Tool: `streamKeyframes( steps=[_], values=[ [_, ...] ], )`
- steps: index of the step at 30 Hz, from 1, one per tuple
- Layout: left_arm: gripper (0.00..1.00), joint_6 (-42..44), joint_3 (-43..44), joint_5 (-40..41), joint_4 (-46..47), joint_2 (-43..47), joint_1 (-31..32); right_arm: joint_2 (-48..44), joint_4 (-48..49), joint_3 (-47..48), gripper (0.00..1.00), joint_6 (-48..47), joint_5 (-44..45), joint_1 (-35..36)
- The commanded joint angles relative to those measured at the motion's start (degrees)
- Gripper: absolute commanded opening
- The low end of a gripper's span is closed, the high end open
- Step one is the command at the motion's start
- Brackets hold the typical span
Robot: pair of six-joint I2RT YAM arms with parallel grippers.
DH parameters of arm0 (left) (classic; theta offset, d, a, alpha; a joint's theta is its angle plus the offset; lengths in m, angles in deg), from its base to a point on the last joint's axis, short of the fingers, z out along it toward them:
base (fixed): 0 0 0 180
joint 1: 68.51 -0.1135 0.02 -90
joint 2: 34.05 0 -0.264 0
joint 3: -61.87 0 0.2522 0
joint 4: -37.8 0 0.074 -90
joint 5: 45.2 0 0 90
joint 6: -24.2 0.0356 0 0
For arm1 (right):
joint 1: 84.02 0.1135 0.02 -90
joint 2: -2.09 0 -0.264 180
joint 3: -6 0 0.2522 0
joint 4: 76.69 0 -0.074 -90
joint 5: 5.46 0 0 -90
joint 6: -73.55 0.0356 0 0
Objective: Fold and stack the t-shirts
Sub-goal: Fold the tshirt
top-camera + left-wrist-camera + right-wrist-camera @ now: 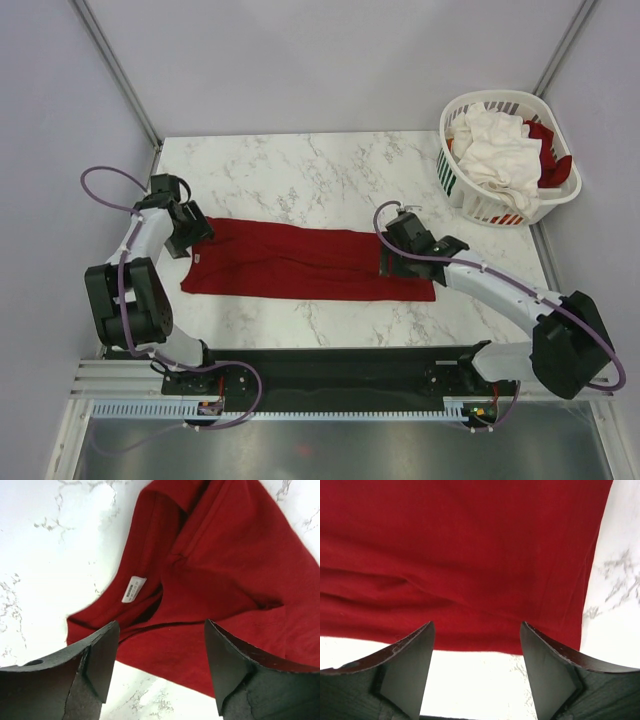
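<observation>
A dark red t-shirt (300,260) lies flat on the marble table, folded into a long band. My left gripper (192,236) is open over its left end, near the collar with a white tag (133,588); the cloth (225,565) lies between and beyond its fingers (102,650). My right gripper (398,262) is open over the shirt's right end, at its edge (470,555). A white t-shirt (497,150) and another dark red one (552,165) lie bunched in the basket.
The white slotted basket (455,185) stands at the back right of the table. The bare marble table top (300,170) stretches behind the shirt. Grey walls close in the table on three sides.
</observation>
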Motion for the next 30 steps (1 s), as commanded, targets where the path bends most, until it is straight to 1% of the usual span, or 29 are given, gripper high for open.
streamKeyframes(
  steps=[1,4,6,9,11,12,13,15,20,22,23,24,25,26,27,28,29,30],
  values=[
    [0.77,0.6,0.1,-2.1,-1.4,1.3,-0.2,3.3,1.8,5.9,0.78,-1.5,2.7,-1.5],
    [0.8,0.0,0.0,-1.8,-1.3,2.9,-0.2,7.7,3.0,9.3,0.79,-2.5,0.5,-4.7],
    [0.8,-0.4,-0.5,-2.0,-1.0,2.2,-0.1,11.8,4.1,11.3,0.79,-3.0,-2.3,-8.1],
    [0.75,-2.3,-2.5,-6.0,0.3,0.0,-0.1,18.0,6.0,13.1,0.79,-3.5,-5.8,-11.7],
    [0.71,-3.7,-4.2,-9.6,3.7,-0.9,-0.1,22.2,7.2,13.3,0.79,-2.3,-7.6,-13.8],
    [0.7,-5.1,-5.7,-10.7,4.8,-1.3,-0.1,23.1,9.0,12.7,0.79,-2.1,-9.0,-14.2],
    [0.69,-5.6,-6.0,-11.4,5.7,-1.8,0.2,24.1,9.7,12.4,0.79,-2.0,-11.1,-14.1],
    [0.68,-6.4,-5.6,-11.8,7.0,-4.8,0.4,25.4,11.5,10.6,0.78,-1.9,-12.3,-13.9],
    [0.66,-8.2,-1.1,-10.7,7.9,-11.7,0.6,23.9,11.6,5.7,0.78,-2.0,-10.4,-13.9],
    [0.66,-8.4,3.4,-9.6,8.0,-17.0,1.0,23.2,12.2,3.2,0.78,-1.5,-11.2,-13.4],
    [0.66,-8.1,5.3,-9.3,8.0,-19.5,1.1,23.1,12.8,0.0,0.78,-1.5,-12.6,-12.4],
    [0.65,-7.9,9.2,-9.7,7.8,-21.7,1.1,23.2,13.5,-1.6,0.78,-1.4,-13.4,-11.7],
    [0.65,-7.9,11.4,-9.7,7.8,-26.3,1.3,23.4,13.9,-3.1,0.78,-0.4,-14.2,-10.7],
    [0.65,-7.9,13.6,-9.7,7.8,-28.2,1.3,23.6,14.5,-6.3,0.78,0.5,-14.2,-8.1],
    [0.6,-9.3,17.9,-11.8,7.0,-30.0,2.1,23.5,16.4,-7.8,0.78,1.7,-17.5,-6.2],
    [0.59,-9.8,20.2,-11.6,6.8,-33.2,3.0,23.5,17.9,-9.3,0.78,5.5,-18.6,-3.8],
    [0.59,-11.3,25.3,-10.6,5.9,-34.5,4.8,23.7,21.5,-11.1,0.78,9.3,-20.5,1.7],
    [0.59,-12.3,28.1,-10.5,5.7,-36.0,5.9,24.3,22.8,-11.0,0.78,9.4,-20.9,5.0]
  ],
)
